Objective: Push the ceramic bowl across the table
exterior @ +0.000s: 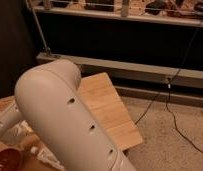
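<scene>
The ceramic bowl [5, 159], glossy red-orange with a darker inside, sits at the lower left corner of the view on the table [107, 107], a pale wooden top with visible grain. My big white arm [65, 120] crosses the middle of the view and hides much of the table. The gripper [31, 144] is low on the left, just right of the bowl, and mostly hidden behind the arm. I cannot tell whether it touches the bowl.
The table's right edge and near corner [137, 142] drop to a speckled floor. A black cable [177, 127] runs across that floor. A grey metal rail [145, 74] and a dark shelf unit stand behind the table.
</scene>
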Motion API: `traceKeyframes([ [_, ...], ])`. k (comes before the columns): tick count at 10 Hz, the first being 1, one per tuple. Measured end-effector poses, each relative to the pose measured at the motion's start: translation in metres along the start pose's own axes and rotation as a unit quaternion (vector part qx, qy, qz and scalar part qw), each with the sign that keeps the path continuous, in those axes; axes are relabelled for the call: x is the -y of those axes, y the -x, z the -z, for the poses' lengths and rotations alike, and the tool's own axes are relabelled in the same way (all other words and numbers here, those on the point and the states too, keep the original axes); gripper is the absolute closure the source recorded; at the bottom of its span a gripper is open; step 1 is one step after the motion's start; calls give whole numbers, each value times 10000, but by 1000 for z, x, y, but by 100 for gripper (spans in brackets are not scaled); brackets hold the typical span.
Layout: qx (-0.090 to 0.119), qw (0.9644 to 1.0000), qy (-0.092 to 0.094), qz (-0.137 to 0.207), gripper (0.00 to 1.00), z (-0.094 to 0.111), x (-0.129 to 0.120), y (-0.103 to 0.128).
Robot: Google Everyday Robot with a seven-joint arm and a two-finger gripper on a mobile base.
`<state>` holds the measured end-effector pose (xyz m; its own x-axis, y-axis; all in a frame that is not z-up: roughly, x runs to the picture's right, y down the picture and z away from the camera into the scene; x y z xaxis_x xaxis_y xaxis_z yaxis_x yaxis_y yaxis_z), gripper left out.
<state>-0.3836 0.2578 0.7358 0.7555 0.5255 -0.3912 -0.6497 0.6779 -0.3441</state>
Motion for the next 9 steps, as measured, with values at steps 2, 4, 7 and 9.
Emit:
traceKeyframes([
  [2, -33, 9999, 125, 1, 35, -1, -3, -2],
  [4, -88, 9995, 315, 21, 35, 0, -7, -4],
  [7, -118, 9981, 569, 209, 35, 9, -22, -7],
  [9, -149, 9974, 600, 378, 35, 10, -32, -8],
])
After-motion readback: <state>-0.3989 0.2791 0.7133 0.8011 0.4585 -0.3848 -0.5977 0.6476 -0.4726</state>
